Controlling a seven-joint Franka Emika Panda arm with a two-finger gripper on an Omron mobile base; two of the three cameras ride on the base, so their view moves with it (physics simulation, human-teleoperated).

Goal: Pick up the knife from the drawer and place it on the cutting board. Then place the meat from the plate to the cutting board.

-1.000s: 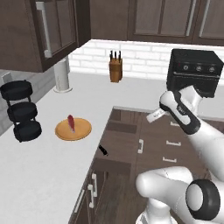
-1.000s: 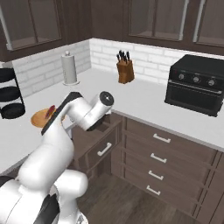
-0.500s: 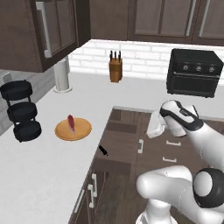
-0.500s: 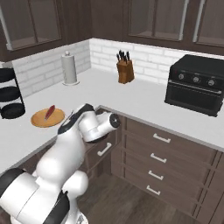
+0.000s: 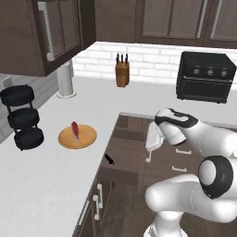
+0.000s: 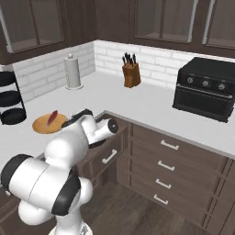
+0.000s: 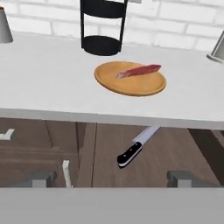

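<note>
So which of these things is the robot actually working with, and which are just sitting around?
Part of the job:
- knife, lying in the open drawer
- meat on the round plate
- gripper, facing the knife

Just sitting around:
- knife block
- black oven
- paper towel roll
- black tiered rack

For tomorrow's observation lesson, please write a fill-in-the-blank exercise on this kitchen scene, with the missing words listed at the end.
1. The red meat lies on the round ____.
2. The knife lies in the open drawer, its ____ handle pointing toward the camera in the hand view.
3. The pincer holds ____.
4. A black three-tier rack stands on the white ____ beside the plate.

Missing words: plate; black; nothing; counter
</note>
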